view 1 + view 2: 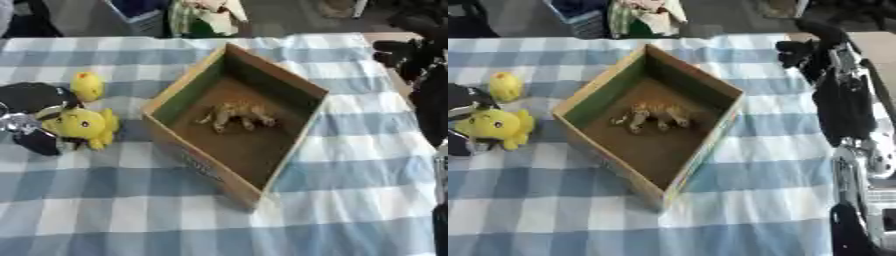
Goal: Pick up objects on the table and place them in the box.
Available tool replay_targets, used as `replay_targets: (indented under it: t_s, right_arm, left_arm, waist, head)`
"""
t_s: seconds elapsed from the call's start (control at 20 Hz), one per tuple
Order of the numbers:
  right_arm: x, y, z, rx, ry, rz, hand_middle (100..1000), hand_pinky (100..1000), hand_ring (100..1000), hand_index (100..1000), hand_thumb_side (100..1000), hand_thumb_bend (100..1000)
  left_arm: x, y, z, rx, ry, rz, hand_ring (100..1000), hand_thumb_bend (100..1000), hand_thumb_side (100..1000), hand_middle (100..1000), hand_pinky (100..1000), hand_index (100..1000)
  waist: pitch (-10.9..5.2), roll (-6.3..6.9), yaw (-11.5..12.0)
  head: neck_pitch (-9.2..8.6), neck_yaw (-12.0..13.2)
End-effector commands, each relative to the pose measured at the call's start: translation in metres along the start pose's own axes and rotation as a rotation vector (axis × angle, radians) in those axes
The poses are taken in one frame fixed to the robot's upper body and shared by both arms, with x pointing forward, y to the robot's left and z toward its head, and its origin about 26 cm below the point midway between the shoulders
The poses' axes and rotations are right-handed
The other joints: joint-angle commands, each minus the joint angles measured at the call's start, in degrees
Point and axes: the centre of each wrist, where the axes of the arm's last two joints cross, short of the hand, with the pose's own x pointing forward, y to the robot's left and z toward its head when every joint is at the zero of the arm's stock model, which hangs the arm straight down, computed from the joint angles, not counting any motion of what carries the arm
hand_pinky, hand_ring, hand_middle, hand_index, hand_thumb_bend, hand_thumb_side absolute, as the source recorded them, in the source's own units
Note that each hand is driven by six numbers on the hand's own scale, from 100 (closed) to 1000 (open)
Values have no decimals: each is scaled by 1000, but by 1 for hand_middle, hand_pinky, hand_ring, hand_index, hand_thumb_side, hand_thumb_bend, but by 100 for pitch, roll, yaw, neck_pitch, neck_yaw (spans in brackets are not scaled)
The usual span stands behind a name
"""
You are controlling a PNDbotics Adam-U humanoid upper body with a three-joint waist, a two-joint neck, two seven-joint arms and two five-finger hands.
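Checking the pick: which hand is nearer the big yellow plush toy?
Left. The left hand is touching the yellow plush toy; the right hand is far across the box.

Tablecloth [350, 200] — blue-and-white check. Box [188, 156] — tan walls, green inner face, brown floor, holding a tan, dark-striped animal figure [238, 115]. Two plush toys, large [83, 126] and small [87, 85], both yellow.

The table [350, 150] is viewed steeply from above by both head cameras at close range; the cardboard box [293, 82] is shared, shifted left in the right eye view.
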Motion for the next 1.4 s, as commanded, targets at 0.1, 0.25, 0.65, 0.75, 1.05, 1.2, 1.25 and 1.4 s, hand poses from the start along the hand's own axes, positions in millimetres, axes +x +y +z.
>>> replay_targets:
  t_s: [0.1, 0.25, 0.65, 0.75, 1.05, 1.2, 1.25, 1.4]
  right_arm:
    - [4, -6, -1, 0, -6, 23, 447, 828, 788, 834, 836, 100]
    - [4, -6, 1, -1, 1, 24, 447, 828, 788, 835, 836, 100]
    - [4, -5, 4, -4, 12, 22, 448, 829, 789, 835, 836, 100]
    - [4, -5, 5, -5, 13, 21, 448, 829, 789, 835, 833, 100]
    - [5, -4, 5, -6, 10, 17, 449, 827, 789, 835, 817, 100]
    - [5, -2, 5, -5, 7, 15, 450, 826, 789, 835, 812, 100]
    - [5, -2, 5, -5, 7, 14, 450, 826, 789, 835, 810, 100]
    - [6, -1, 5, -4, 4, 12, 450, 826, 789, 835, 807, 100]
  left_arm:
    - [-6, 13, 10, 22, 0, -21, 767, 174, 292, 684, 589, 776]
    - [-5, 17, 13, 3, -18, -22, 768, 183, 296, 689, 590, 780]
    - [-4, 29, 21, 9, -31, -16, 752, 155, 288, 653, 572, 755]
    - [-3, 33, 23, 26, -37, -17, 747, 141, 282, 646, 566, 750]
    - [6, 51, 30, 101, -70, -18, 735, 100, 264, 626, 550, 737]
    - [14, 66, 32, 149, -105, -21, 727, 100, 258, 618, 542, 731]
    - [18, 72, 33, 167, -119, -20, 725, 100, 257, 617, 540, 732]
    - [27, 90, 34, 223, -155, -5, 719, 100, 254, 614, 535, 731]
  waist:
    - [-179, 12, 32]
    - [-217, 26, 57]
    - [-300, 61, 98]
    - [-320, 67, 107]
    - [-392, 75, 114]
    - [-427, 75, 110]
    - [-439, 77, 106]
    - [-461, 83, 89]
  head:
    - [41, -19]
    - [72, -29]
    - [116, -65]
    - [125, -75]
    - [150, -95]
    - [145, -104]
    - [146, -104]
    - [144, -97]
